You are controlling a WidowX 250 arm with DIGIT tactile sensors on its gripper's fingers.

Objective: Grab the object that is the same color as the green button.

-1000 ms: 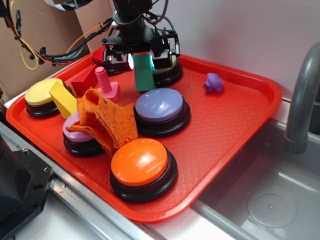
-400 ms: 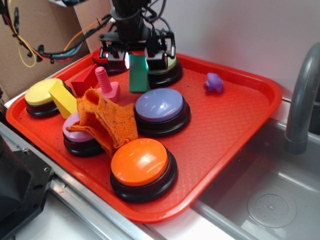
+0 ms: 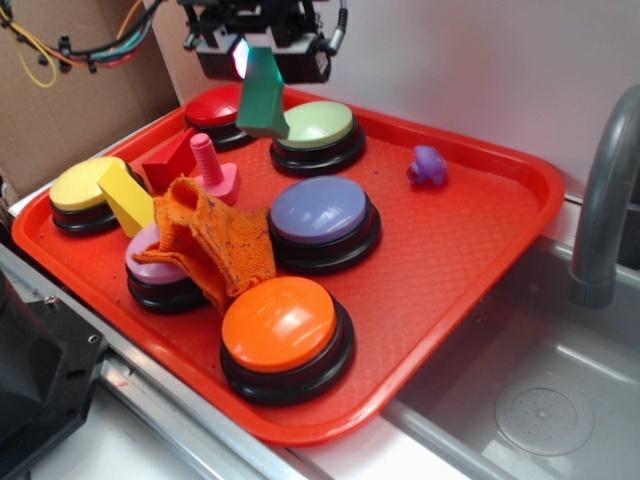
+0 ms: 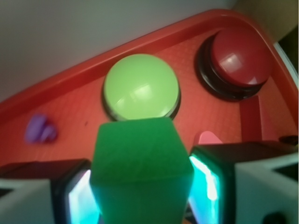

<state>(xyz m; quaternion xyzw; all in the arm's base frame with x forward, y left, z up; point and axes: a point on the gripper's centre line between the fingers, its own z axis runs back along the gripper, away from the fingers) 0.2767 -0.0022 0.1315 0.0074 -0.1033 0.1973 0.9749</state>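
Note:
A dark green block (image 3: pixel 262 95) hangs in the air above the tray's back, tilted, with my gripper (image 3: pixel 262 55) shut on its upper end. In the wrist view the green block (image 4: pixel 141 170) fills the gap between my two glowing pads (image 4: pixel 204 184), held by my gripper (image 4: pixel 142 193). The pale green button (image 3: pixel 318 126) sits on its black base just right of and below the block; from the wrist the green button (image 4: pixel 141 87) lies straight ahead under the block.
On the red tray (image 3: pixel 500 210) stand a red button (image 3: pixel 218 108), lavender button (image 3: pixel 321 212), orange button (image 3: pixel 280 324), yellow button (image 3: pixel 80 186), a pink button under an orange cloth (image 3: pixel 215 240), plus a yellow block (image 3: pixel 126 197), red block (image 3: pixel 168 162), pink screw (image 3: pixel 210 165) and purple toy (image 3: pixel 427 166). A faucet (image 3: pixel 605 190) stands at right.
My gripper has risen with the green block in it, lifting it off the tray and tilting it. The green button, hidden behind the gripper before, now shows.

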